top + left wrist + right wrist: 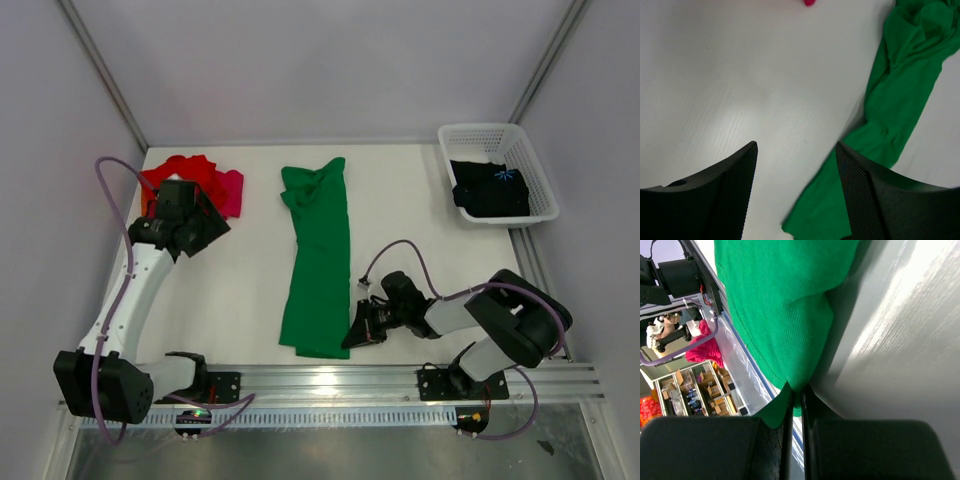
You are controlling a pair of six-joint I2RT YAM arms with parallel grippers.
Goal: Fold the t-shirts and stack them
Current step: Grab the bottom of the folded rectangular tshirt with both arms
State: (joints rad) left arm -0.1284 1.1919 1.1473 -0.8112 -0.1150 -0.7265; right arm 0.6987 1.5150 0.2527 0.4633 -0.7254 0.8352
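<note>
The green t-shirt (320, 255) lies folded into a long strip down the middle of the table. My right gripper (358, 334) is shut on its near right corner; in the right wrist view the green cloth (785, 300) is pinched between the fingers (799, 400). My left gripper (200, 235) is open and empty above bare table left of the shirt; the green shirt (900, 100) shows to its right. The red t-shirt (175, 172) and the magenta-pink t-shirt (232, 192) lie bunched at the far left, partly hidden by my left arm. The black t-shirt (490, 188) lies in the basket.
A white lattice basket (540, 175) stands at the far right corner. A metal rail (330, 385) runs along the near edge. Frame posts rise at the back corners.
</note>
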